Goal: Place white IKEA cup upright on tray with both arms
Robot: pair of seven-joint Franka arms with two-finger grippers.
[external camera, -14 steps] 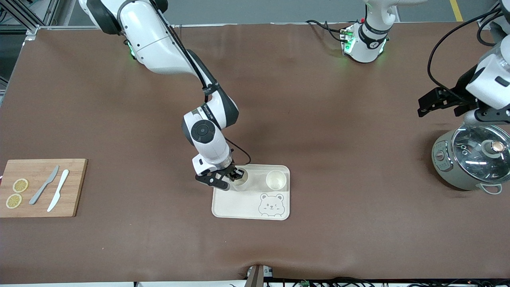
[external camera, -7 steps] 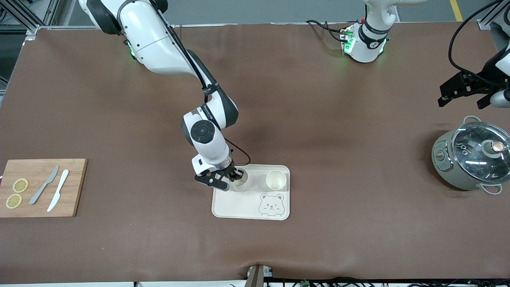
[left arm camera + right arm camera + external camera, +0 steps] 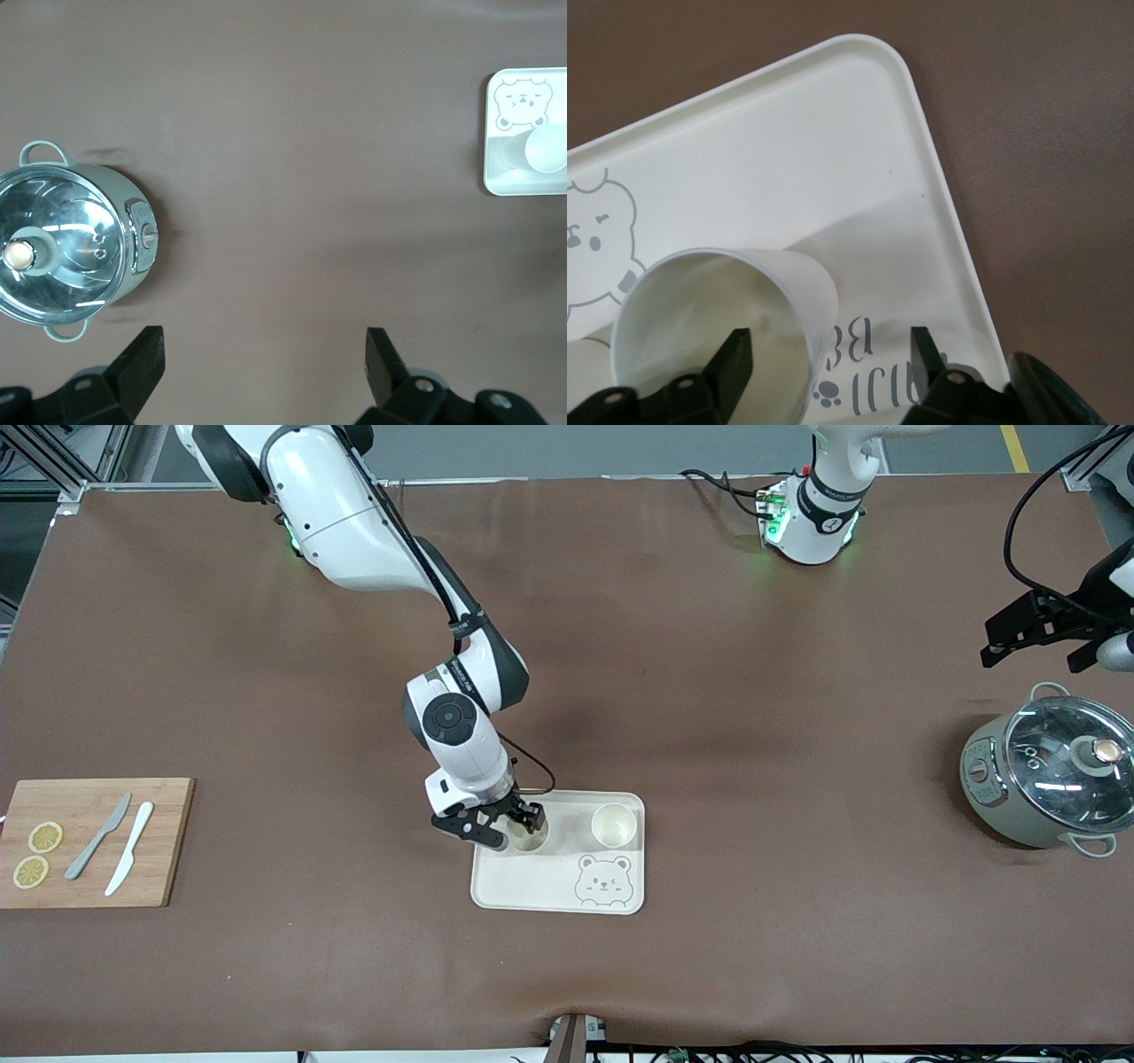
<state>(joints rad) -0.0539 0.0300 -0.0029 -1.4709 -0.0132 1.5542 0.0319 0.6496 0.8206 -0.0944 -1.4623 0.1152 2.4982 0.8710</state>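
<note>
**A:** Table (image 3: 709, 691) first, what was on it?

**B:** Big brown surface. The right arm (image 3: 354, 522) reached across it and down to the tray (image 3: 549, 886), which sat near the middle. The left arm (image 3: 824, 487) was waiting, with the left gripper (image 3: 1036, 633) up over bare table beside the lidded pot (image 3: 1045, 779) at its end, fingers spread wide with nothing between them.

**A:** And the other end?

**B:** Wooden cutting board (image 3: 168, 841) with a grey knife (image 3: 97, 837), a white knife (image 3: 129, 848) and two lemon slices (image 3: 37, 854).

**A:** Cups?

**B:** Two of them, both upright on the tray, along the edge farther from the camera than the bear drawing (image 3: 602, 881). The right gripper (image 3: 507, 828) was over the white cup (image 3: 726, 328) toward the right arm's end. One finger looked inside its mouth, the other outside, jaws parted, not squeezing the wall. The second cup (image 3: 613, 825) stood beside it, apart.
</note>
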